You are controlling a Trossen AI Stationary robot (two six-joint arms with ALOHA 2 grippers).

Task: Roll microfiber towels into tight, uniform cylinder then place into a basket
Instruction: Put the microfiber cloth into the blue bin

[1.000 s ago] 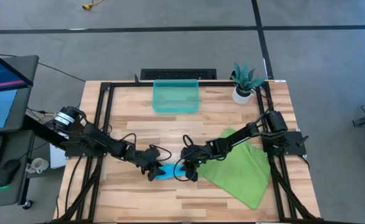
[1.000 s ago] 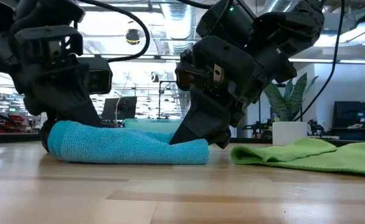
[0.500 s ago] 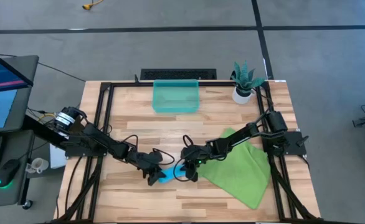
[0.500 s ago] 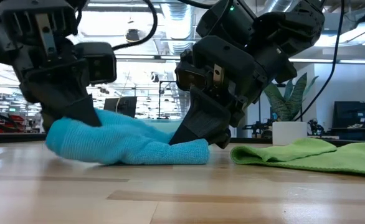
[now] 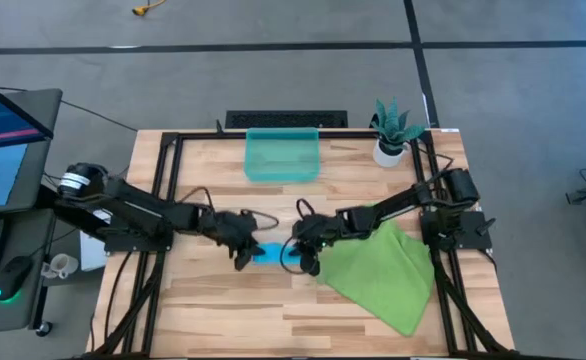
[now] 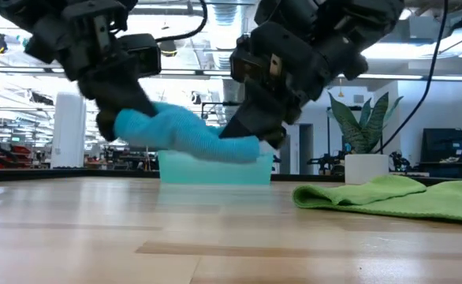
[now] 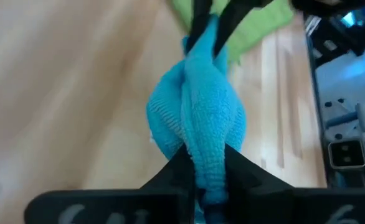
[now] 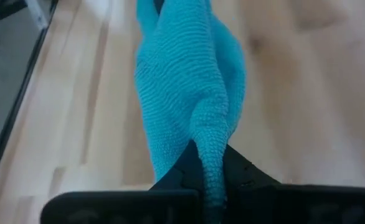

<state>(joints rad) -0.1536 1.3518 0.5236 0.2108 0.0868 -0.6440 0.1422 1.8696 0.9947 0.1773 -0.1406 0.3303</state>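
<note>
The sky-blue microfiber towel (image 6: 185,134), rolled into a thick cylinder, hangs in the air between my two grippers, above the table's middle (image 5: 270,253). My left gripper (image 5: 245,252) is shut on its left end and my right gripper (image 5: 301,256) on its right end. The lime-green towel (image 5: 383,275) lies spread flat on the table's right side, under the right arm. The teal basket (image 5: 283,155) stands at the far edge, in the middle, and in the low view it shows behind the roll (image 6: 215,167). My left gripper pinches the roll's left end (image 7: 206,167) between its two fingers, which slant down from the left. That end is squeezed thin between the fingers (image 7: 170,174). The roll is lifted clear of the table, and this end is the higher one. My right gripper pinches the roll's right end (image 8: 211,163) between its two fingers, which slant down from the right. The cloth bunches narrow at the fingers (image 8: 245,171) and swells beyond them. This end hangs a little lower (image 6: 247,147), clear of the table.
A white pot with a green plant (image 5: 391,135) stands at the far right corner. Bare wood lies along the near edge (image 5: 273,320) and between the roll and the basket. Black frame rails (image 5: 163,200) run along the table's sides.
My left gripper has shut on the blue roll's left end and taken hold. Both grippers have then risen and gone a little toward the far edge. The roll, which lay on the table, is now lifted clear, its left end first.
</note>
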